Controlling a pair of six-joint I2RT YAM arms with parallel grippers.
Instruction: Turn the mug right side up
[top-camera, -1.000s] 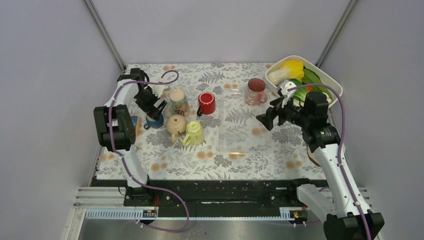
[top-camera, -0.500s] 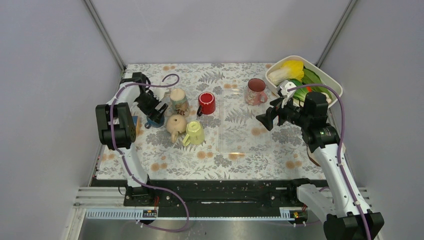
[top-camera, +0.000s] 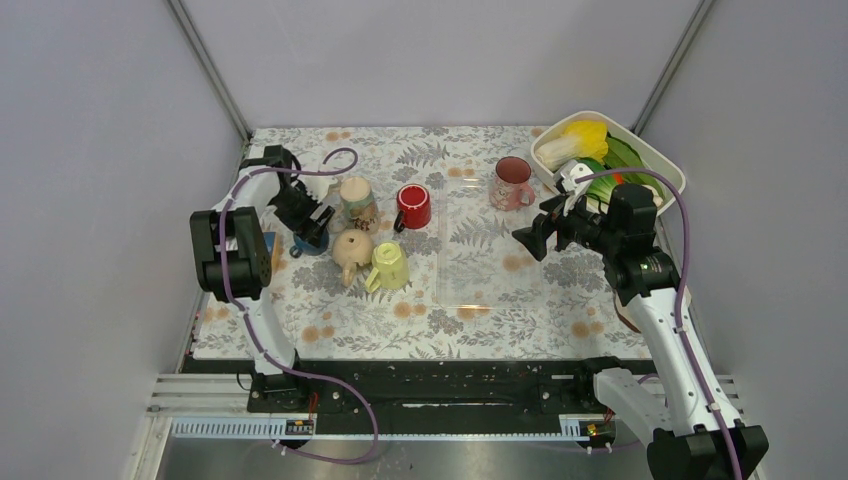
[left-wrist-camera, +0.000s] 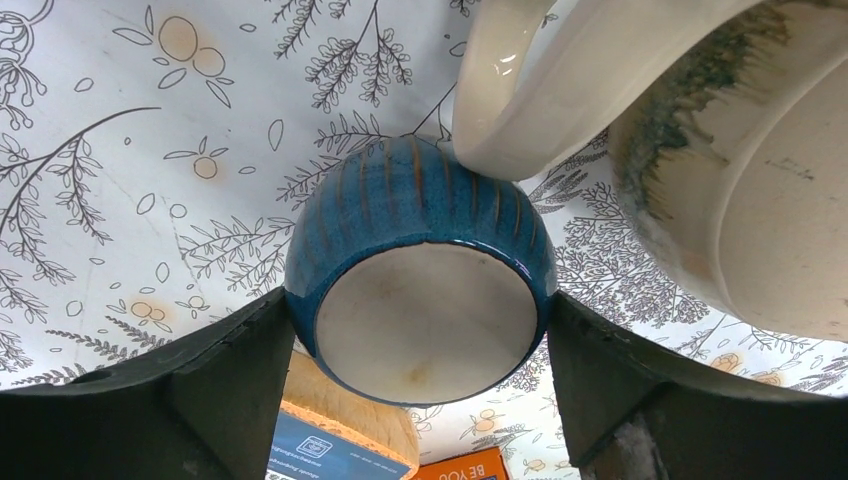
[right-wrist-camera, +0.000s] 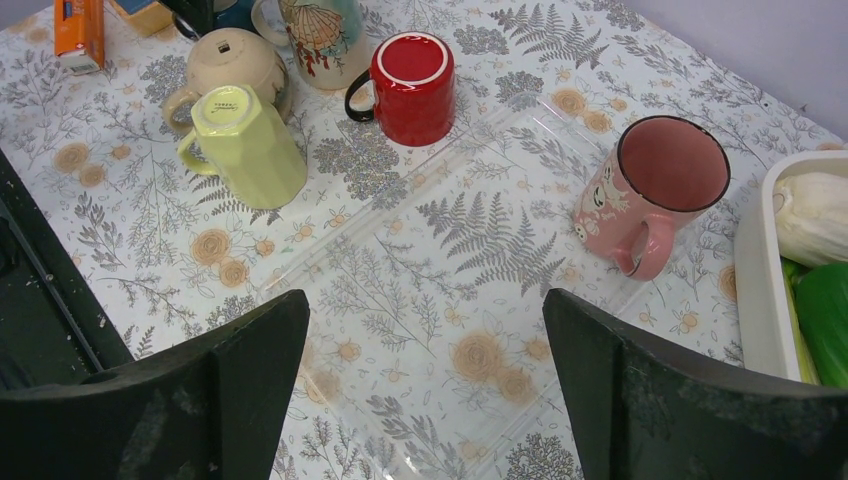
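Observation:
A blue ribbed mug (left-wrist-camera: 420, 190) stands upside down on the flowered table cover, its pale base facing the left wrist camera. My left gripper (left-wrist-camera: 420, 340) has one finger against each side of it, shut on the mug. In the top view the left gripper (top-camera: 312, 228) covers most of the blue mug (top-camera: 303, 246) at the table's left. A cream mug's handle (left-wrist-camera: 510, 100) touches the blue mug's far side. My right gripper (top-camera: 528, 242) is open and empty, held above the clear tray (right-wrist-camera: 480, 250).
Beside the blue mug stand a patterned mug (top-camera: 357, 203), a beige mug (top-camera: 352, 250), a yellow-green mug (top-camera: 388, 265) and a red mug (top-camera: 413, 206). A pink mug (top-camera: 513, 182) stands upright. A white tub (top-camera: 664, 163) holds vegetables. A sponge (left-wrist-camera: 350, 415) and orange box (left-wrist-camera: 455, 467) lie close by.
My left gripper has come down onto the blue mug, and its fingers now sit against the mug's sides. The right arm has not moved.

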